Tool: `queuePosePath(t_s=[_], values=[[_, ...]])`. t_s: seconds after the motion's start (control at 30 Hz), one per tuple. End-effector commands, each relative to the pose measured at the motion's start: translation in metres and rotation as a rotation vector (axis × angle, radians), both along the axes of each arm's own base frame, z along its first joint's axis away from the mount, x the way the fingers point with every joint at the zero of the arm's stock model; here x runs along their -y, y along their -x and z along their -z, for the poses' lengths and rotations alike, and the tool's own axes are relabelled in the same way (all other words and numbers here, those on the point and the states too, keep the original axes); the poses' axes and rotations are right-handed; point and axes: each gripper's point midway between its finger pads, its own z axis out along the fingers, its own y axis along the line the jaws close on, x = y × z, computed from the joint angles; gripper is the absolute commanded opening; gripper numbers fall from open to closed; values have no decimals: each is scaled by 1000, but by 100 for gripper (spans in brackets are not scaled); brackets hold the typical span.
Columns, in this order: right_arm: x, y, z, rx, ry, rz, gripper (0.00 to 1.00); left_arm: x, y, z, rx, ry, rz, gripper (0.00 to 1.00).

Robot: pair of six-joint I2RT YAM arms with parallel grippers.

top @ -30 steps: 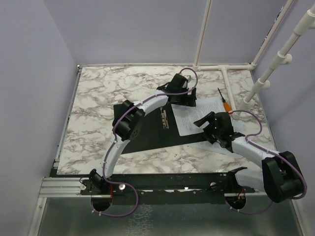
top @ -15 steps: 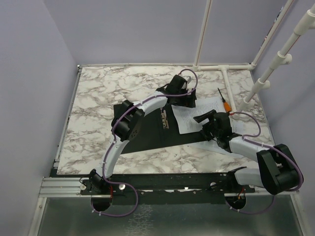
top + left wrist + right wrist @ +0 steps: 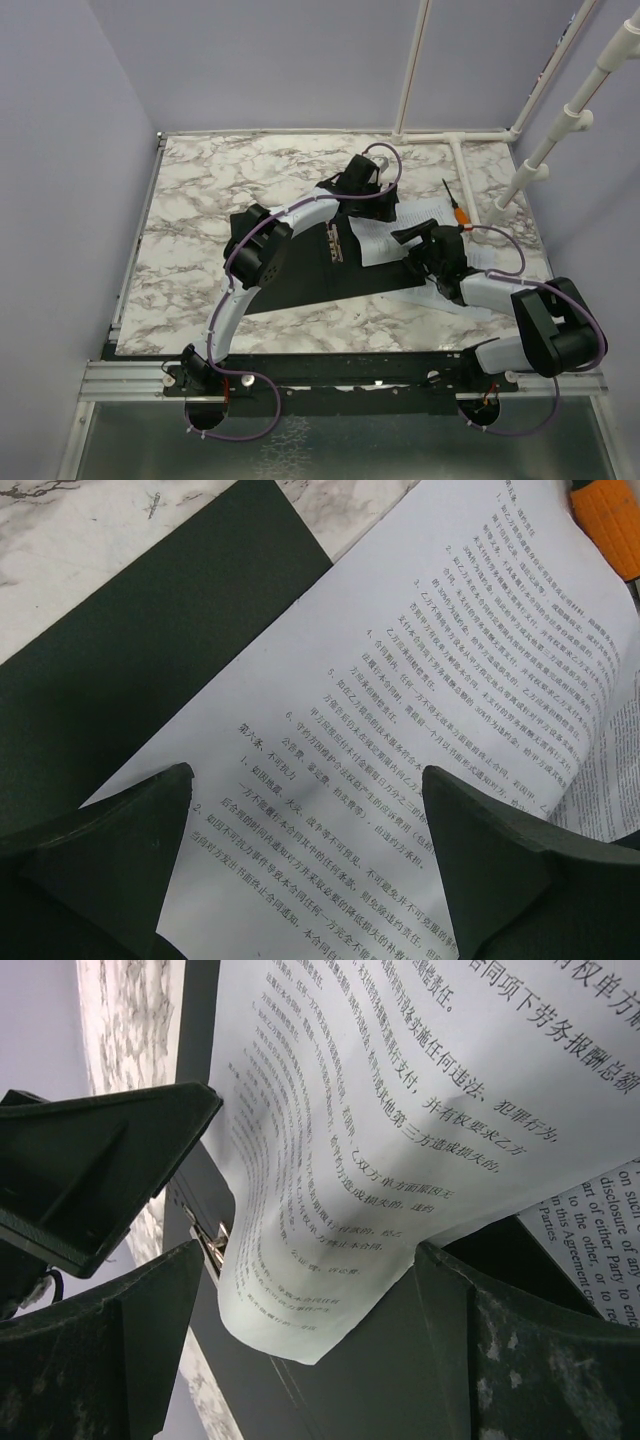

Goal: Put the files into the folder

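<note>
The folder [image 3: 300, 262] lies open and flat on the marble table, black inner faces up. The files [image 3: 405, 228] are white printed sheets on its right part; one reaches past its right edge. My left gripper [image 3: 372, 203] hovers open just over the top sheet [image 3: 400, 680], a finger on each side of the text, holding nothing. My right gripper [image 3: 420, 243] is open and low at the sheets' near edge. In the right wrist view the top sheet's corner [image 3: 300, 1280] curls up between my fingers, beside the metal clip [image 3: 212, 1240]. A second sheet [image 3: 600, 1260] shows beneath.
An orange-handled screwdriver [image 3: 455, 208] lies just past the sheets at the right, also in the left wrist view [image 3: 610, 520]. White pipe frame [image 3: 530, 160] stands at the back right. Purple walls close in on the left and back.
My right gripper has moved away from the base, onto the sheets' near edge. The left gripper has barely moved. The sheet's corner now bulges up.
</note>
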Motion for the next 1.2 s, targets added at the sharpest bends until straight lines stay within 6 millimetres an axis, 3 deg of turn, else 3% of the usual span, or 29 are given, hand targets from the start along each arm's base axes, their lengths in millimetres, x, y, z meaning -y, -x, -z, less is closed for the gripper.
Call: queuePosePath(t_s=[0.0, 0.47, 0.87, 1.0, 1.17], values=[[29, 37, 62, -230, 161, 48, 90, -10, 27, 21, -91, -73, 19, 99], [26, 15, 58, -212, 175, 60, 67, -6, 36, 3, -90, -37, 61, 99], [24, 3, 45, -171, 186, 51, 35, -3, 38, -10, -84, -11, 74, 99], [25, 2, 36, -146, 193, 49, 22, 1, 35, -28, -57, 11, 78, 99], [27, 4, 26, -121, 200, 47, 18, 1, 27, -62, 4, 23, 76, 99]])
